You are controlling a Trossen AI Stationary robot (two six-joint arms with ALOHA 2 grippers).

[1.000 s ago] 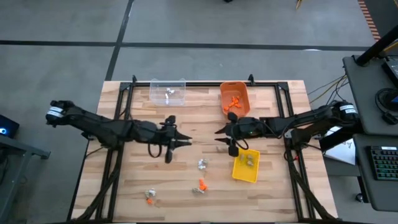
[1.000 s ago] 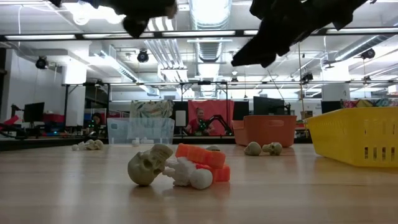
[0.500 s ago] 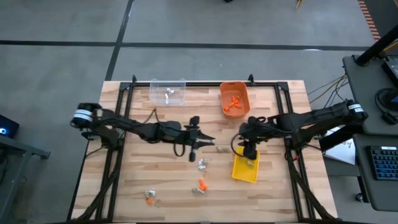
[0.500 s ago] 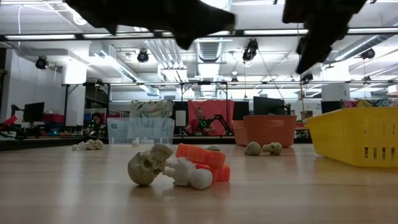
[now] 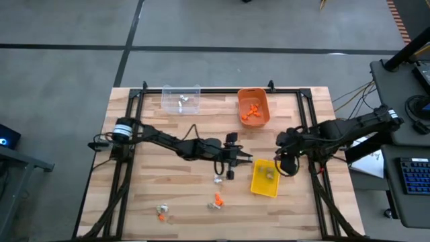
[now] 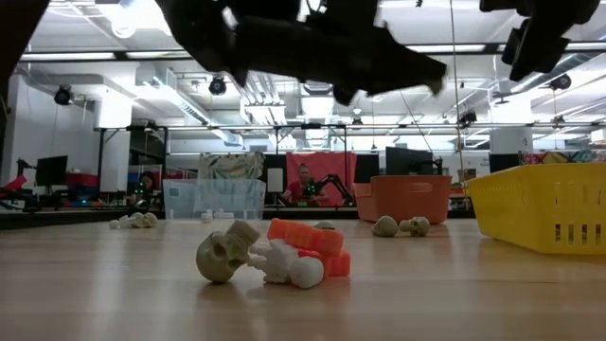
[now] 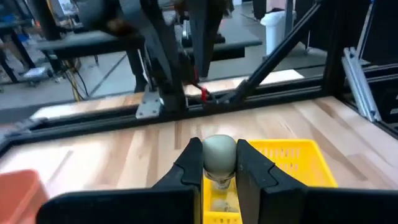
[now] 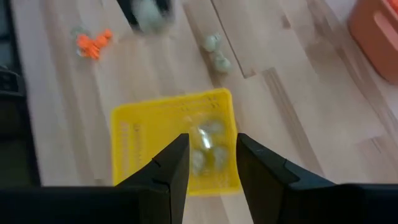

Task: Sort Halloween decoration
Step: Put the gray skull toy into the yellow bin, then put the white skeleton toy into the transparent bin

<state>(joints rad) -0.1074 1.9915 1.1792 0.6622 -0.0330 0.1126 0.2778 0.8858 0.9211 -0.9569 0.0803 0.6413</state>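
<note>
Low view: both arms cut off by the top edge, no fingertips visible. Left gripper [image 7: 220,163] hides the lower part of the tan-grey trinket [image 7: 219,153] it pinches. Trinkets in the yellow bin [image 8: 127,165] are a blur. Trinkets in the clear bin [image 5: 169,102] are too small to tell apart from above.

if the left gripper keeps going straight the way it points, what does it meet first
Probably the right arm: the left gripper, shut on a tan-grey skull trinket, points towards it, and would pass well above the yellow bin.
</note>
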